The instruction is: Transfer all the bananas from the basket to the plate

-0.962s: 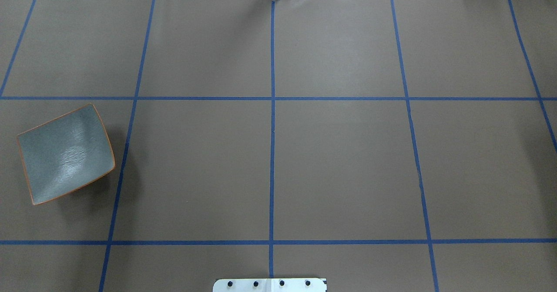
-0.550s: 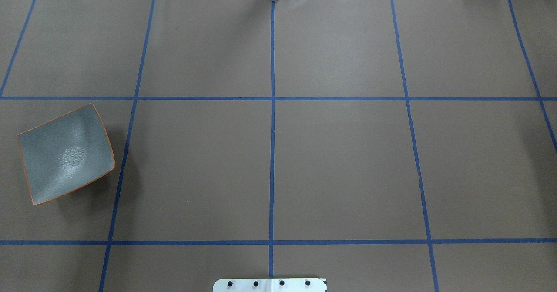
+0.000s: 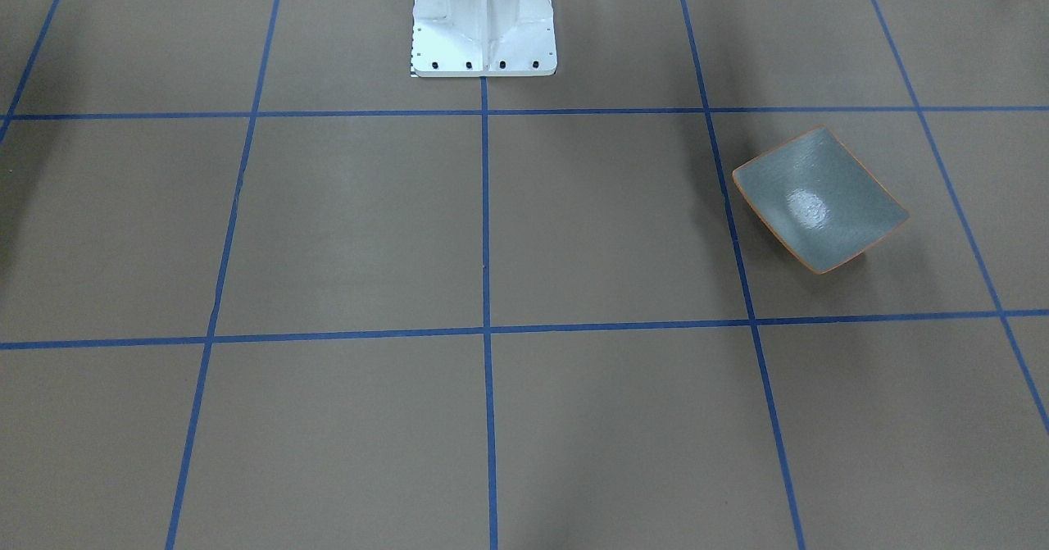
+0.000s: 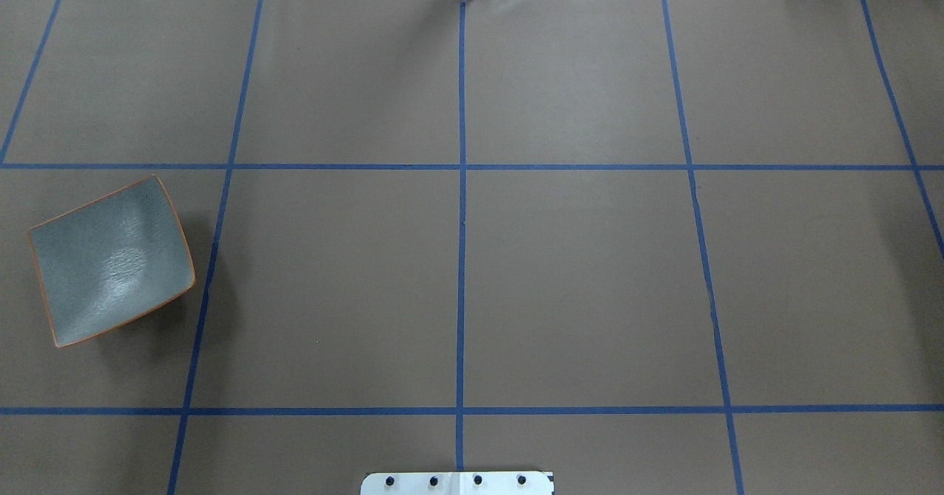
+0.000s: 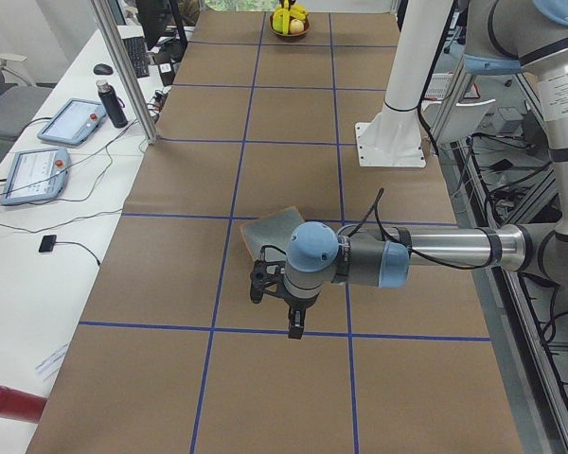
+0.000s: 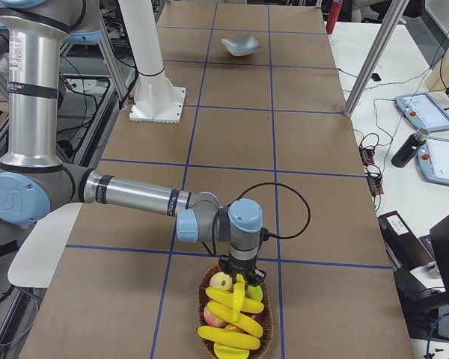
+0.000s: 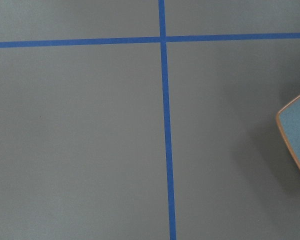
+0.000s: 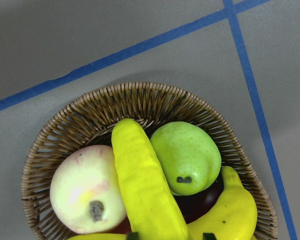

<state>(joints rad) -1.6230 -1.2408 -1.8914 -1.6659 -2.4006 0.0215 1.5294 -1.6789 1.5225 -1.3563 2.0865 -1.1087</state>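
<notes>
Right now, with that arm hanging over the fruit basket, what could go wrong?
The banana at the right gripper lies against an apple and a green pear in the wicker basket; lifting it may drag those out. The plate sits at the table's opposite end, so the carry is long and the glossy banana might slip. That plate is shallow and curved, so fruit could slide off.

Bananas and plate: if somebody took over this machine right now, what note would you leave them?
The left pincer hangs over bare table near the plate; it is open.
The right pincer is low over the basket, at the bananas; its grip is unclear.
The plate is empty.
Done: nothing.
Left: every banana goes to the plate.
</notes>
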